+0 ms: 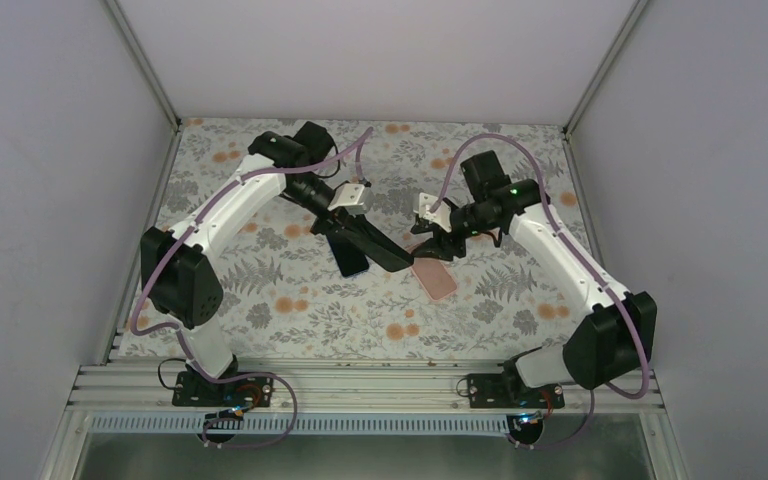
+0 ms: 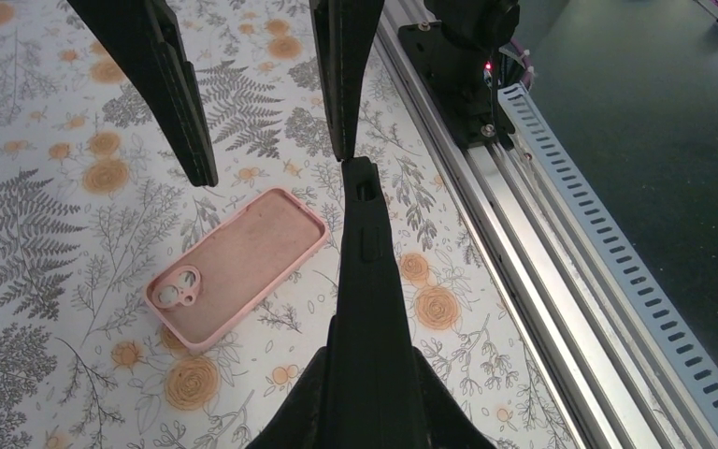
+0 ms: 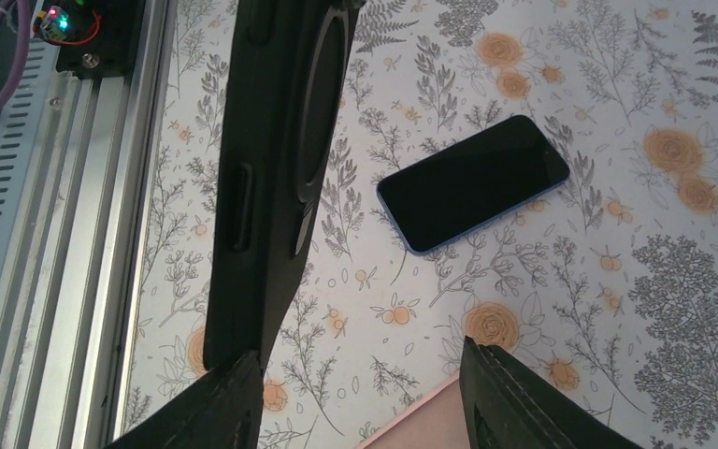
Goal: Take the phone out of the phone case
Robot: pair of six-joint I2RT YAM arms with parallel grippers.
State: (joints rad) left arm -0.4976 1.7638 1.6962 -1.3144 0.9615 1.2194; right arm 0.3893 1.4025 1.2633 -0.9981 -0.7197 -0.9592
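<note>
My left gripper [image 2: 366, 354] is shut on a black phone case [image 2: 365, 243], held edge-up above the table; from the right wrist it shows as a long dark shell [image 3: 271, 168]. The phone [image 3: 472, 182], dark screen up with a blue rim, lies bare on the floral mat, partly under my left gripper [image 1: 360, 235] in the top view. My right gripper [image 3: 357, 360] stands open with nothing between its fingers. One of its fingertips [image 2: 344, 150] is right at the black case's free end.
An empty pink phone case [image 2: 238, 267] lies open side up on the mat, just below my right gripper [image 1: 438, 240]. The aluminium rail [image 2: 524, 243] with the arm bases runs along the near edge. White walls enclose the table.
</note>
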